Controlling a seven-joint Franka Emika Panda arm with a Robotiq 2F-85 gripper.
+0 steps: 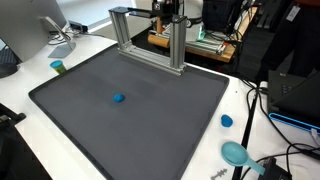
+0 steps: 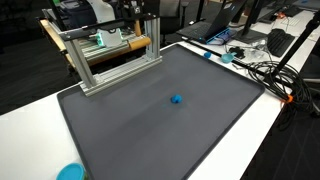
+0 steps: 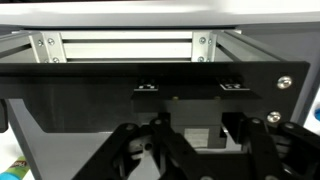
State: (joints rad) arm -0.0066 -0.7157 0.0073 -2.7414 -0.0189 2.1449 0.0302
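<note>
Above dark grey mat [image 1: 150,130] on a white desk [image 1: 25,95], hovers with gripper [image 3: 205,130] close behind the aluminium frame [image 1: 178,45], partly open, whether closing or not impossible to tell, small blue piece [image 1: 118,98] lying well beyond; seemingly an approach step, calling next for a path clearing the frame's top bar.

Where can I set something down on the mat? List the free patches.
Most of the grey mat is bare: all around the small blue piece, up to the aluminium frame. Crowded: beside the mat, among the cables and blue scoop.
</note>
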